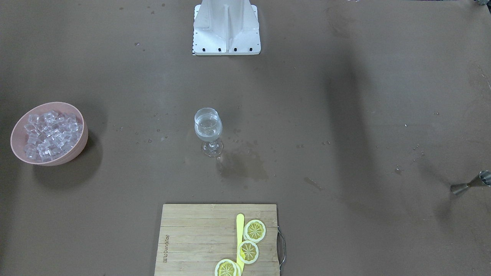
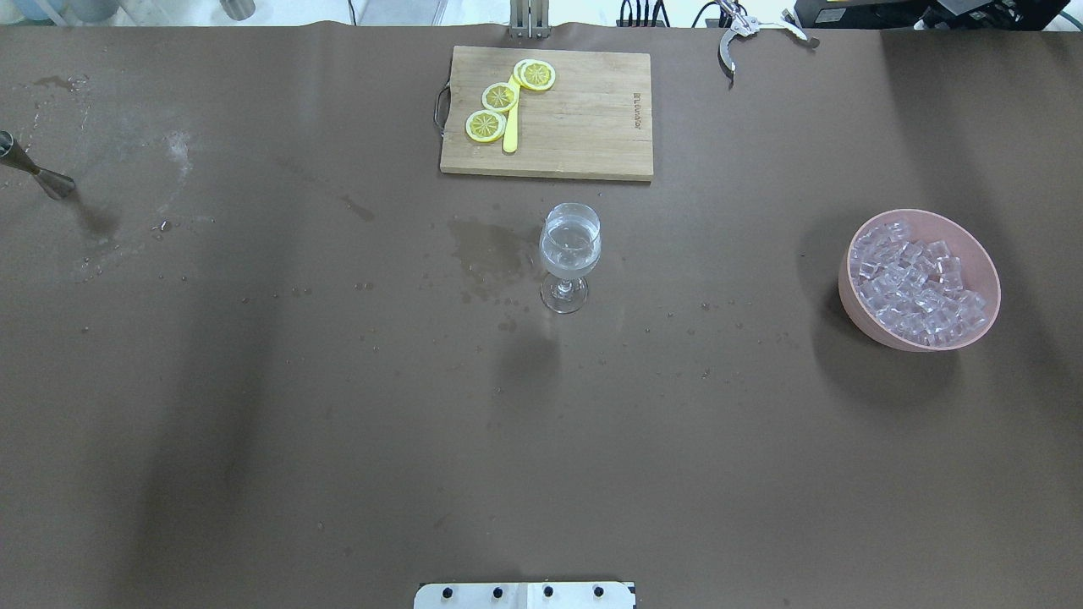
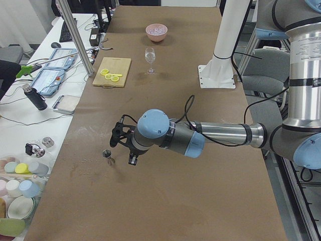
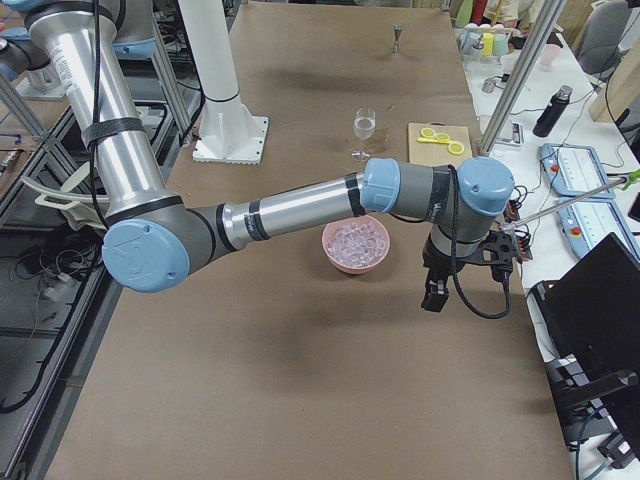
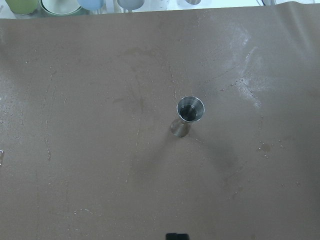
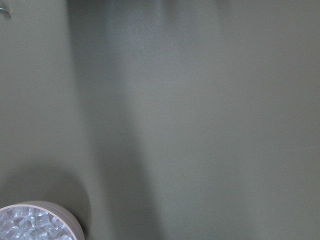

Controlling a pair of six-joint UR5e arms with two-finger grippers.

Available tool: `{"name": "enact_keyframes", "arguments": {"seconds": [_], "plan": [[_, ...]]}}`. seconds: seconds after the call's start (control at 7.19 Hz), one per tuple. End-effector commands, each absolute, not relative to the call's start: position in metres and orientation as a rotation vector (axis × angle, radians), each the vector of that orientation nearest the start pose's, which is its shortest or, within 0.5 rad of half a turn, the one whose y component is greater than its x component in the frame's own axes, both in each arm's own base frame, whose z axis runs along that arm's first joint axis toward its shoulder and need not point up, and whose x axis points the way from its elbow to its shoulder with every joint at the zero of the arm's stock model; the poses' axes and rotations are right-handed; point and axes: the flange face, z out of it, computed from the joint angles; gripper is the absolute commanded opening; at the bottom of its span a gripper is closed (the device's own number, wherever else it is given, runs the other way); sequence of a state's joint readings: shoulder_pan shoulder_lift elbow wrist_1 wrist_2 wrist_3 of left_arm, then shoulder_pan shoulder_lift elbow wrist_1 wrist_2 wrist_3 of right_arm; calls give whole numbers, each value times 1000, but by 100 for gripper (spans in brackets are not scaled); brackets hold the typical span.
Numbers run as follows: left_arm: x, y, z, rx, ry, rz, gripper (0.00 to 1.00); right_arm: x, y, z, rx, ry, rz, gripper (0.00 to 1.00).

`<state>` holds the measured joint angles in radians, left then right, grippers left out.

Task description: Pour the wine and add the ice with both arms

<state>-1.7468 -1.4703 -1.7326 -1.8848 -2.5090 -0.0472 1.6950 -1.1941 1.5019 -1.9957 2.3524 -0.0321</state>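
Holding wine (image 1: 207,125), the glass (image 1: 209,135) stands upright; ice (image 1: 50,134) fills the pink bowl (image 1: 79,148).

A: Where does the right arm (image 4: 300,205) lie?
B: It stretches across the brown table (image 4: 300,400) from 9 o'clock toward 3 o'clock, passing the pink bowl (image 4: 345,268) on its 12 o'clock side.
A: And its gripper (image 4: 434,296)?
B: It hangs pointing down at the bowl's 4 o'clock, apart from it. Whether its fingers are spread or together cannot be told from this side.
A: What fills the bowl?
B: Ice (image 4: 356,243), in heaped clear cubes.
A: Farther off?
B: A glass (image 4: 365,122) stands at the bowl's 12 o'clock, well apart. A cutting board (image 4: 445,148) with lemon slices (image 4: 436,135) lies at the glass's 3 o'clock. A white pedestal (image 4: 222,90) is at its 9 o'clock, and a small metal measure (image 4: 397,38) at its 12 o'clock.
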Motion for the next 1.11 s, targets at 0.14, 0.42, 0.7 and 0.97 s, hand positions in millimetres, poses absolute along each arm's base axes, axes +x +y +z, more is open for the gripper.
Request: {"name": "enact_keyframes", "arguments": {"seconds": [0.14, 0.42, 0.7, 0.97], "plan": [[-139, -468, 531, 376, 909, -60, 0, 138, -606, 522, -50, -797, 132, 100], [-143, -482, 510, 366, 906, -78, 30, 136, -594, 510, -26, -801, 134, 100], [-141, -471, 515, 385, 901, -72, 49, 131, -587, 512, -31, -837, 142, 100], [-138, -456, 535, 419, 900, -67, 39, 121, -575, 521, -49, -838, 142, 100]]}}
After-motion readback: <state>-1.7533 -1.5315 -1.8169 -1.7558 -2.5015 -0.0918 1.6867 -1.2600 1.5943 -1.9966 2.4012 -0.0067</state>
